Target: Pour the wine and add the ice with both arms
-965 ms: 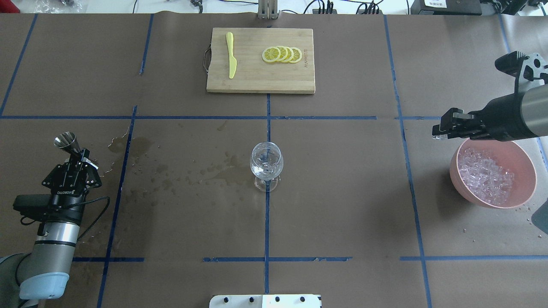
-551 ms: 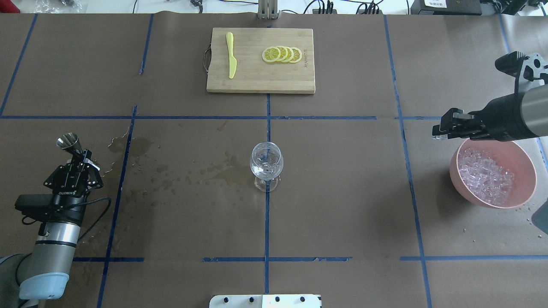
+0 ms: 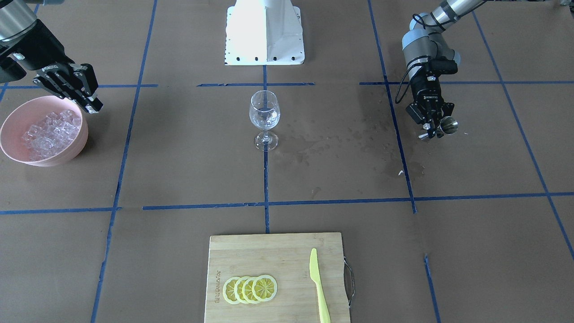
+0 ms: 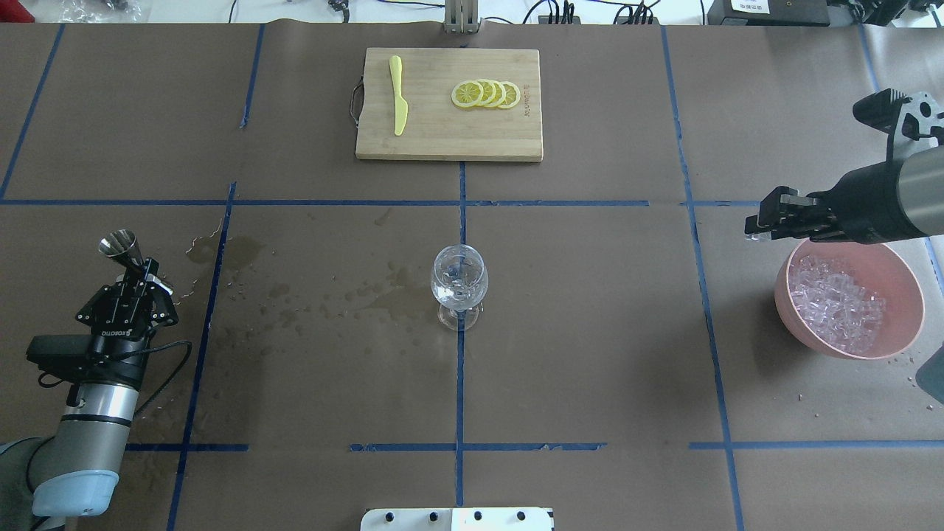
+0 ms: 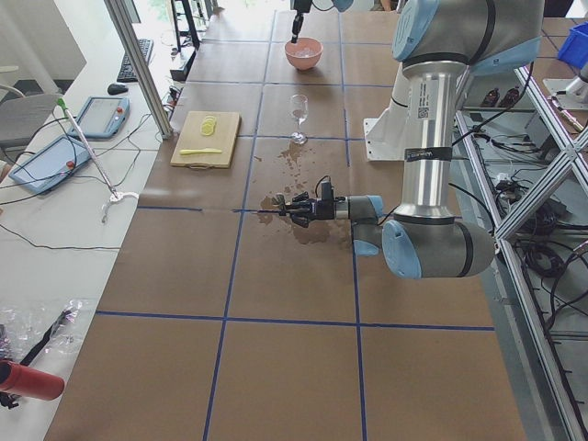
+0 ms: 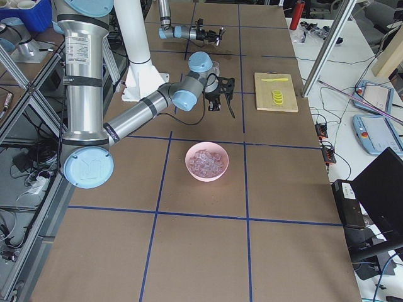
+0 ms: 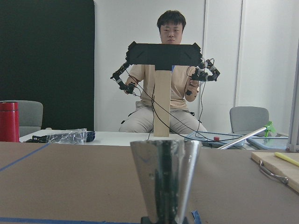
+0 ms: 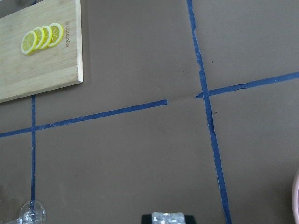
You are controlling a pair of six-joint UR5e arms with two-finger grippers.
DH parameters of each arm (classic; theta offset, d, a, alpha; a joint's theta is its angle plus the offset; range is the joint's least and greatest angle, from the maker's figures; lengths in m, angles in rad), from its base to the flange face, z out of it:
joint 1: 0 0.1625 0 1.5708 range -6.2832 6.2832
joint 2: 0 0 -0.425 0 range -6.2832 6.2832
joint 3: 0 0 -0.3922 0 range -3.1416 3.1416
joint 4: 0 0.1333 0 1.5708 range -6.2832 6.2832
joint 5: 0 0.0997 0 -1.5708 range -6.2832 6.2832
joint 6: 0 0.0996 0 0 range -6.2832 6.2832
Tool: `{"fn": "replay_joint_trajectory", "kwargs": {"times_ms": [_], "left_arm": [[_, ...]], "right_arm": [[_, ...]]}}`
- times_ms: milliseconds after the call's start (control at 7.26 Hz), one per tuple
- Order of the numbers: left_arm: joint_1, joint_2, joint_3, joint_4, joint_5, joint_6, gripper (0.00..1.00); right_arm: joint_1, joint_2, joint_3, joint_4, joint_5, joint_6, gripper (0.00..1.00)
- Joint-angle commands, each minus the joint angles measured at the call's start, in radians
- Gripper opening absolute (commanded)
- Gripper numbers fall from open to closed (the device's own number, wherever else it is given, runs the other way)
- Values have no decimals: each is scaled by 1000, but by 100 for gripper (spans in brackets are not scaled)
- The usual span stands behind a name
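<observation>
We'd carry the right gripper (image 4: 756, 226) level to the wine glass (image 4: 459, 276) — its fingers pinched on one ice cube (image 8: 164, 217) — then lower over the cup before letting go (a high drop could splash). The ice (image 4: 833, 302) lies heaped, clear and glinting, in the pink bowl (image 4: 913, 295); the left gripper (image 4: 141, 274) clamps a steel jigger (image 4: 119, 245).

Overhead cam looks down across the table (image 4: 590, 332), front cam faces back steeply, both sharing the wine glass (image 4: 459, 279).

Robotics lab — tape-gridded table (image 4: 590, 332), aluminium framing (image 5: 138, 64), person (image 7: 180, 98) at control rig
</observation>
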Motion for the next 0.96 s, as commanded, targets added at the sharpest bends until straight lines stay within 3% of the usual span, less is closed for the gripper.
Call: {"fn": "replay_joint_trajectory", "kwargs": {"times_ms": [0, 827], "left_arm": [[0, 0, 0, -3, 0, 0, 11], [0, 0, 0, 0, -4, 0, 14]], "right_arm": [[0, 0, 0, 0, 0, 0, 0], [0, 33, 3, 0, 3, 5, 0]]}}
